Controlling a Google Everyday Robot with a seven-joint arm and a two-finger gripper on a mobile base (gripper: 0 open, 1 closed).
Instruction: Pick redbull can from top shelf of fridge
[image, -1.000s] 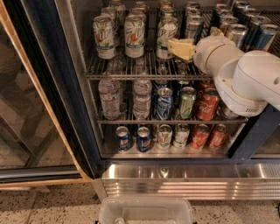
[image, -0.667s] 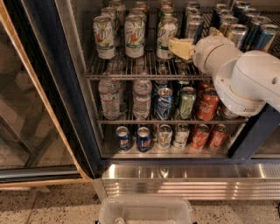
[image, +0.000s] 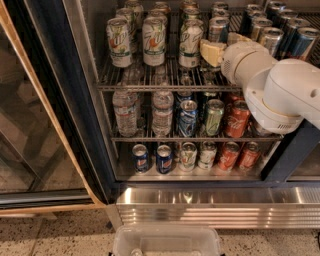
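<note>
Comparing with 1 s back: the cream-tipped gripper (image: 214, 51) on the white arm (image: 280, 90) has crept only slightly up and right, and the slim can at it has shifted slightly left. That reads as fine alignment at the target, not a lift yet. It sits over the front of the chrome wire top shelf (image: 145, 82), inside the dark-framed glass-door fridge (image: 65, 115). Directly behind it is the slim silver-and-blue redbull can (image: 219, 30), upright at the head of the 4th row from the left. The gripper is partly open; can't tell whether it touches the can, because the arm hides the contact area. Judgement: grasp not confirmed, task roughly mid-way. Room is tight: a wider white-and-green can (image: 190, 42) stands just beside on the left. Silver-lidded cans (image: 272, 40) and dark blue slim cans (image: 301, 44) crowd the right, with more cans behind. Only open path looks to be straight out toward the camera, over the shelf's front rail; any side sweep risks toppling neighbours. The glass panel (image: 30, 135) at left is well apart, and the clear plastic bin (image: 167, 240) on the floor below is out of the way.
</note>
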